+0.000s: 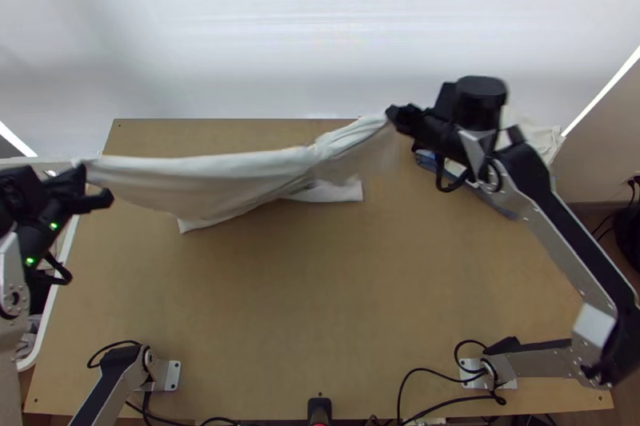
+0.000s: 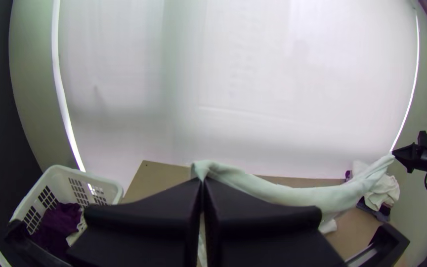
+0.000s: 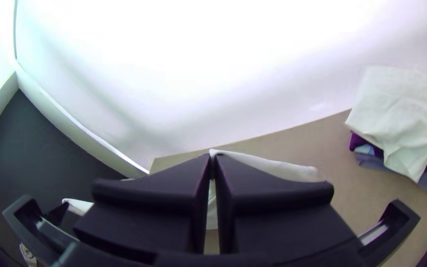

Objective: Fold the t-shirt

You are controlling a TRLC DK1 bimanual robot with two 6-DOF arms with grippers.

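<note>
across the table (image 1: 320, 290), the right arm (image 1: 558, 242) slants inward, right pincer (image 1: 394, 113) and left pincer (image 1: 82, 175) both clamped on the t-shirt (image 1: 216, 180).

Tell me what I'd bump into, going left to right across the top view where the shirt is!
Left end effector → white t-shirt → right end effector → pile of clothes.

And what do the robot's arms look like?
Both arms have silver-grey links and chunky black joints, with thin black cables looping near the wrists. Their wide, flat black fingers narrow toward the tips. Two small green lights glow on the left arm.
</note>
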